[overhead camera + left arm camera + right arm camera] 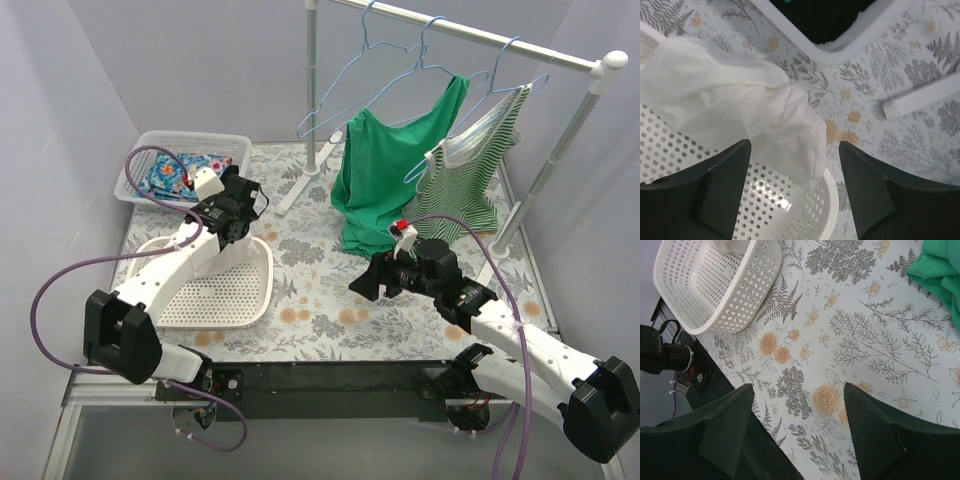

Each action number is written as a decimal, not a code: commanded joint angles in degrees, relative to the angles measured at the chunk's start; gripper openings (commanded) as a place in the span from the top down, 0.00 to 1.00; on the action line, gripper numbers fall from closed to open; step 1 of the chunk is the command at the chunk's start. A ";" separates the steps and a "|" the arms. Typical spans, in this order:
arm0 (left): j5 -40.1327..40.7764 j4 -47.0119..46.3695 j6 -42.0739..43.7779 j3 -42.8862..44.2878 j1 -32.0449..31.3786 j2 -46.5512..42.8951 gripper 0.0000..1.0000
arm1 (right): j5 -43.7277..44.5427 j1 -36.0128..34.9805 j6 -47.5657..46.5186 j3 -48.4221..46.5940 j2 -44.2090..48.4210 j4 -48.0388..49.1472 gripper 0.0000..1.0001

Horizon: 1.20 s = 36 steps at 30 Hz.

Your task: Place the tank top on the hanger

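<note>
The white tank top (735, 105) lies crumpled in the far end of a white perforated basket (765, 205), with one fold over the rim. In the top view my left arm hides it. My left gripper (795, 144) is open just above the cloth, its fingers either side of the fold and not touching it; it also shows in the top view (242, 218). An empty light-blue hanger (350, 85) hangs on the white rail (480, 42). My right gripper (362, 282) is open and empty above the floral table (799, 387).
A green top (385, 170) and a striped top (470, 175) hang on two other hangers. One of the rack's white feet (920, 97) lies on the table near the basket (235, 295). A second basket of coloured cloth (185, 165) stands at the back left.
</note>
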<state>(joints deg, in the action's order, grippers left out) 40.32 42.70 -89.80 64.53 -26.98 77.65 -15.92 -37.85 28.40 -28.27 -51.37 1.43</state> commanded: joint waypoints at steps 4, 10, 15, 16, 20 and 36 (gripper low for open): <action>3.55 -3.68 4.37 7.71 7.64 10.93 0.42 | -1.74 0.23 -0.98 -0.73 1.10 -0.02 0.19; -0.41 -4.90 3.84 7.28 8.44 13.50 0.49 | -1.22 0.23 -0.89 -0.56 1.80 -0.38 0.20; -2.52 -6.31 4.55 6.13 8.44 12.97 0.58 | -1.30 0.23 -0.72 -0.38 1.36 -0.20 0.20; -2.52 -6.31 4.55 5.78 8.44 12.88 0.60 | -1.39 0.23 -0.72 -0.38 1.19 -0.20 0.20; -2.87 -6.75 4.55 4.11 8.44 12.44 0.69 | -1.13 0.23 -0.54 -0.29 1.28 0.06 0.20; -5.93 -15.25 20.96 7.62 8.44 -8.00 1.00 | 1.33 0.23 -1.24 -2.84 3.30 -1.34 0.20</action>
<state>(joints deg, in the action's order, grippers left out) 36.49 34.70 -78.43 68.51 -18.50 81.03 -16.21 -37.85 28.27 -28.27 -49.45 -0.08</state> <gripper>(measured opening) 0.014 0.796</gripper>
